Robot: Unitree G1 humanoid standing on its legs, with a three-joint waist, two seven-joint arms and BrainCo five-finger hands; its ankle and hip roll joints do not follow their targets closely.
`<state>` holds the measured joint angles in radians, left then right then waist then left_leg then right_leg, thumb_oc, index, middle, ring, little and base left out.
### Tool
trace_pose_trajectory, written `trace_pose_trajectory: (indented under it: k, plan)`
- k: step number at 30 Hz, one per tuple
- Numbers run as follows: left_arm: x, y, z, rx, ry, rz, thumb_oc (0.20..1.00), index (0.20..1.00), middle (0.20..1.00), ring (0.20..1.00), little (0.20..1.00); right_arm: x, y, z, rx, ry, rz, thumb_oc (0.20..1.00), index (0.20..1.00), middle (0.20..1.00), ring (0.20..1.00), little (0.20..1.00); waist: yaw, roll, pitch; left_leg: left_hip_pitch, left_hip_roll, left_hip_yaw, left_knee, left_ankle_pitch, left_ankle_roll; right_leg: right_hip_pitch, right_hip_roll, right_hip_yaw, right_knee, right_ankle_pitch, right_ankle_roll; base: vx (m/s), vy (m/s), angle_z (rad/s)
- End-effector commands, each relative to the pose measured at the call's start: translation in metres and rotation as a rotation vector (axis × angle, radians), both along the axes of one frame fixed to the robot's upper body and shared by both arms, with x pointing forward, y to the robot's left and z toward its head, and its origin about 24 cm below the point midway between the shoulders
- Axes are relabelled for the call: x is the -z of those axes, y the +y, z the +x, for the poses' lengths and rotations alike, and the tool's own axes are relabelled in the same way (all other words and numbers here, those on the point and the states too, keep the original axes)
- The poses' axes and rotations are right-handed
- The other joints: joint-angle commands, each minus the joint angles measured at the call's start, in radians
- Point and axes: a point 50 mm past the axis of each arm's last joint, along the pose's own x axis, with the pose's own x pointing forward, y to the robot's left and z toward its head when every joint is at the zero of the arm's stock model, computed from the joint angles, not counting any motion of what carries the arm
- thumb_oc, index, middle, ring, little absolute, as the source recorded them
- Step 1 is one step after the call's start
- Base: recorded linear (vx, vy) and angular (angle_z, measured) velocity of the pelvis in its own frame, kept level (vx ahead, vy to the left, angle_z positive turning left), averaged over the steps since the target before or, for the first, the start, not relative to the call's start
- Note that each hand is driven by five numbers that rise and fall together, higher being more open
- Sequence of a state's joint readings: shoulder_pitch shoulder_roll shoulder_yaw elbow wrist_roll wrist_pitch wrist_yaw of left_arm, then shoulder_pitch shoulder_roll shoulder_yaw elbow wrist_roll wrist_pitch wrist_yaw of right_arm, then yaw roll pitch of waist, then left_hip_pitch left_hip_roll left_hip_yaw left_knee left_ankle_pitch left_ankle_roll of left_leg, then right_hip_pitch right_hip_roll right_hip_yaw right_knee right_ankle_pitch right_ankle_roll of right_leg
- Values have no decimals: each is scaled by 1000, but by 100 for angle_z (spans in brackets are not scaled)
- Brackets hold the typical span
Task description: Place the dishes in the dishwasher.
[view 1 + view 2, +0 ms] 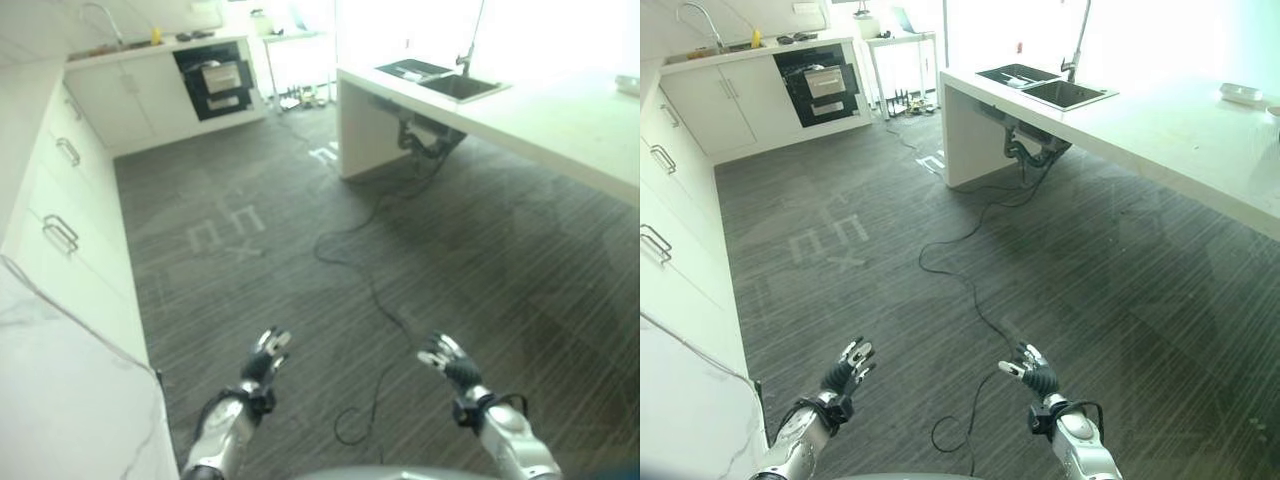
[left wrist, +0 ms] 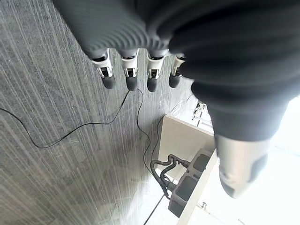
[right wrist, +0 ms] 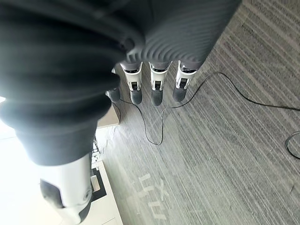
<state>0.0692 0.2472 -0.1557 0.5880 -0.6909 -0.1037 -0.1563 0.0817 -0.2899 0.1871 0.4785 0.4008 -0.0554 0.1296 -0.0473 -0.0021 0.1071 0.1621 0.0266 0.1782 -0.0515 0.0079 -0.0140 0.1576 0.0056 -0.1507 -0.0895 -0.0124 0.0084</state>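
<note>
Carpet (image 1: 1060, 260) lies between cabinets (image 1: 680, 250) and counter (image 1: 1160, 130)

Open grey carpet (image 1: 1060, 270) lies ahead. The white cabinets (image 1: 670, 270) line its left edge, the sink counter (image 1: 1160, 130) blocks its right, the dishwasher (image 1: 820, 82) stands at its far edge.

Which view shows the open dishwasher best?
The right eye view: the dishwasher sits unobstructed under the far counter, racks visible. The left eye view shows it paler and more washed out. In the right wrist view it is a dark sliver.
</note>
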Motion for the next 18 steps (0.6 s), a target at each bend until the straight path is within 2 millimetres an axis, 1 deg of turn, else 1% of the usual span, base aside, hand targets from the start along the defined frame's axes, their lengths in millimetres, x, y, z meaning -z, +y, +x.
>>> trace_pose_trajectory:
  k: [1,3,4,5,6,7,8,9,10,11,12,14,15,16,17,18]
  plan:
    - [-22,4,28,-11,-140,6,1000,1000,1000,1000,1000,-40,0,31,-103,-222,-37,1000,1000,1000,1000,1000,-7,-36,78,-145,41,-9,372,-45,-38,6,-47,-9,34,-2,9,3,-192,-22]
    - [-22,6,26,-1,-151,14,1000,1000,1000,1000,1000,-43,-9,29,-116,-231,-61,1000,1000,1000,1000,1000,-18,-41,105,-232,78,5,550,0,-50,-1,-42,-8,54,-3,-13,65,-118,-25]
    - [-22,6,26,14,-152,24,1000,1000,1000,1000,1000,-44,-14,27,-115,-231,-74,1000,1000,1000,1000,1000,-21,-40,118,-258,97,11,558,26,-58,7,-37,-10,57,-6,-16,145,-33,-13]
    - [-22,5,26,29,-151,39,1000,1000,1000,1000,1000,-43,-16,27,-110,-229,-83,1000,1000,1000,1000,1000,-22,-39,127,-260,103,28,515,35,-59,16,-33,-11,58,-10,-12,295,71,0]
    - [-22,5,24,39,-146,37,1000,1000,1000,1000,1000,-44,-18,27,-105,-230,-98,1000,1000,1000,1000,1000,-23,-27,134,-247,109,53,380,28,-73,41,-22,-13,47,-29,3,337,120,9]
    - [-21,6,22,40,-145,31,1000,1000,1000,1000,1000,-45,-19,27,-103,-230,-99,1000,1000,1000,1000,1000,-21,-22,137,-226,105,69,287,43,-76,53,-21,-15,42,-35,11,373,201,14]
    - [-21,6,20,38,-145,34,1000,1000,1000,1000,1000,-45,-19,26,-106,-230,-98,1000,1000,1000,1000,1000,-15,-7,140,-214,104,80,110,99,-77,69,-9,-10,32,-38,17,331,210,25]
    - [-21,7,17,36,-144,39,1000,1000,1000,1000,1000,-46,-20,26,-114,-231,-100,1000,1000,1000,1000,1000,-8,4,141,-205,104,60,16,143,-89,91,2,1,20,-47,21,401,251,29]
    - [-19,10,12,23,-142,46,1000,1000,1000,1000,1000,-46,-22,24,-132,-231,-105,1000,1000,1000,1000,1000,3,15,138,-226,112,11,-36,171,-102,107,17,21,15,-58,20,443,227,15]
    - [-17,12,7,16,-139,56,1000,1000,1000,1000,1000,-45,-23,22,-149,-226,-106,1000,1000,1000,1000,1000,12,18,139,-253,120,-37,-36,174,-108,119,24,39,19,-72,14,535,292,-28]
    - [-14,15,1,16,-136,74,1000,1000,1000,1000,1000,-44,-25,20,-155,-218,-94,1000,1000,1000,1000,1000,19,19,143,-283,138,-43,-36,183,-119,142,32,50,33,-98,5,504,306,-64]
    - [-13,16,-1,13,-140,68,1000,1000,1000,1000,1000,-45,-25,19,-168,-222,-83,1000,1000,1000,1000,1000,17,21,143,-273,149,2,-36,174,-116,156,28,53,53,-122,2,513,379,-63]
    - [-16,17,1,20,-153,82,1000,1000,1000,1000,1000,-47,-23,17,-178,-234,-63,1000,1000,1000,1000,1000,15,21,132,-253,144,39,-36,153,-98,162,11,38,90,-148,11,405,338,-29]
    - [-16,17,1,21,-154,83,1000,1000,1000,1000,1000,-47,-23,17,-179,-234,-62,1000,1000,1000,1000,1000,16,21,132,-251,143,41,-36,152,-97,162,10,38,93,-150,12,494,424,-10]
    - [-21,20,7,40,-171,101,1000,1000,1000,1000,1000,-50,-19,17,-184,-248,-48,1000,1000,1000,1000,1000,26,12,121,-234,116,44,-36,148,-72,184,-17,35,139,-181,34,416,360,6]
    - [-25,22,9,56,-184,116,1000,1000,1000,1000,1000,-53,-15,18,-183,-262,-38,1000,1000,1000,1000,1000,41,9,107,-235,98,34,-29,137,-53,190,-32,32,168,-195,48,531,470,0]
